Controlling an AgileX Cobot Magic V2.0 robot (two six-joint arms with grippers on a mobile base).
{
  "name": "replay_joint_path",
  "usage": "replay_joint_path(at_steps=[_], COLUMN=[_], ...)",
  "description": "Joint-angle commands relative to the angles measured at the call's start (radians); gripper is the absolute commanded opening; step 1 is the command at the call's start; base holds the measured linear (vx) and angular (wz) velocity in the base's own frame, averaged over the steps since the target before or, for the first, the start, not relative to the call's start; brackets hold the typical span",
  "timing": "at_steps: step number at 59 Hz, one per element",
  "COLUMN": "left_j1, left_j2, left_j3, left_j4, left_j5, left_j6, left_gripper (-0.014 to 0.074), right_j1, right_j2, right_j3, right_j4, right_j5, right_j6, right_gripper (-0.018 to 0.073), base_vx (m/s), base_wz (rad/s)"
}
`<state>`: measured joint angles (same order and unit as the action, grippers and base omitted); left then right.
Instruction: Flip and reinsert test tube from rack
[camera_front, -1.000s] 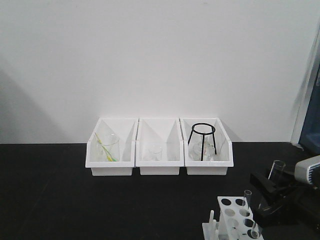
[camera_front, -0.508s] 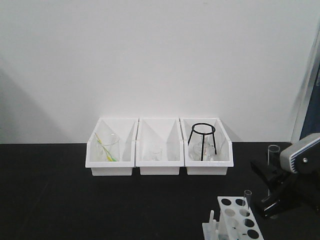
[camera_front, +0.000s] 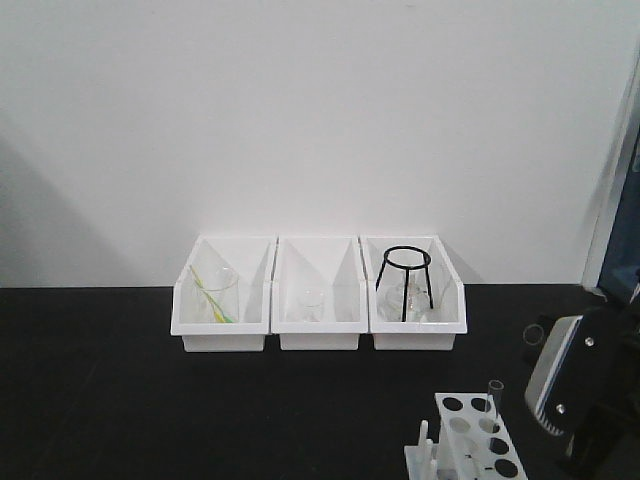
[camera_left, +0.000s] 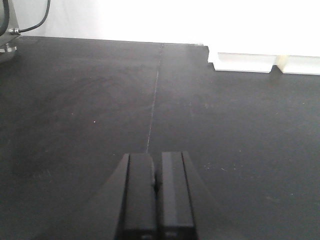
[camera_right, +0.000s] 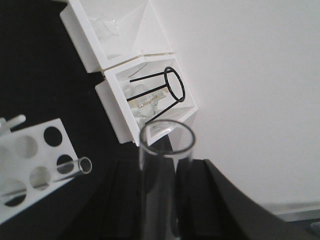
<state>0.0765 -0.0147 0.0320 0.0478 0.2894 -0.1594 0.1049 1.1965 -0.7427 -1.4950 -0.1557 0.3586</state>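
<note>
Right wrist view: my right claw (camera_right: 157, 212) pinches the test tube (camera_right: 159, 165), rim jutting ahead; likely light, slick, fragile glass, best held mid-length.

Tabletop (camera_front: 120, 400): matte black, flat, running back to a white wall. Left wrist view shows one thin straight seam across it, from the far edge toward the camera, plus faint pale specks and scuffs. Three white open-front bins stand directly on it in a row against the wall, sides touching: left bin (camera_front: 218, 330), middle bin (camera_front: 319, 332), right bin (camera_front: 418, 328). Rack (camera_front: 470, 413): white, upright on the tabletop at the near right, well apart from the bins and in front of the right bin; holed top plate up, pegs on its left side; its near end is cut off by the frame edge.
</note>
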Motion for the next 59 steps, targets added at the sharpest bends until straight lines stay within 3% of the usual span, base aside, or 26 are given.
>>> replay_joint_path(at_steps=[1,9,19,49,59], left_j1=[-0.007,-0.007,-0.007,-0.007,-0.007], left_j2=[-0.011,-0.011,-0.011,-0.011,-0.011], left_j3=[0.000,0.000,0.000,0.000,0.000], left_j4=[-0.004,-0.004,-0.004,-0.004,-0.004], left_j5=[-0.087,-0.087,-0.087,-0.087,-0.087], left_j6=[0.000,0.000,0.000,0.000,0.000], left_gripper=[-0.0006,-0.0006,-0.0006,-0.0006,-0.0006], right_j1=[-0.002,-0.002,-0.002,-0.002,-0.002], right_j2=[-0.027,-0.027,-0.027,-0.027,-0.027], right_j3=[-0.036,-0.036,-0.036,-0.036,-0.036], right_j4=[-0.134,-0.308,-0.308,-0.292,-0.292], right_j5=[0.019,0.040,0.061,0.059,0.059], right_j6=[-0.018,-0.032,-0.085,0.108,0.113], right_gripper=[0.0033,0.0036,0.0036,0.0041,0.0041], base_vx=[0.00,0.00,0.00,0.00,0.00], base_wz=[0.00,0.00,0.00,0.00,0.00])
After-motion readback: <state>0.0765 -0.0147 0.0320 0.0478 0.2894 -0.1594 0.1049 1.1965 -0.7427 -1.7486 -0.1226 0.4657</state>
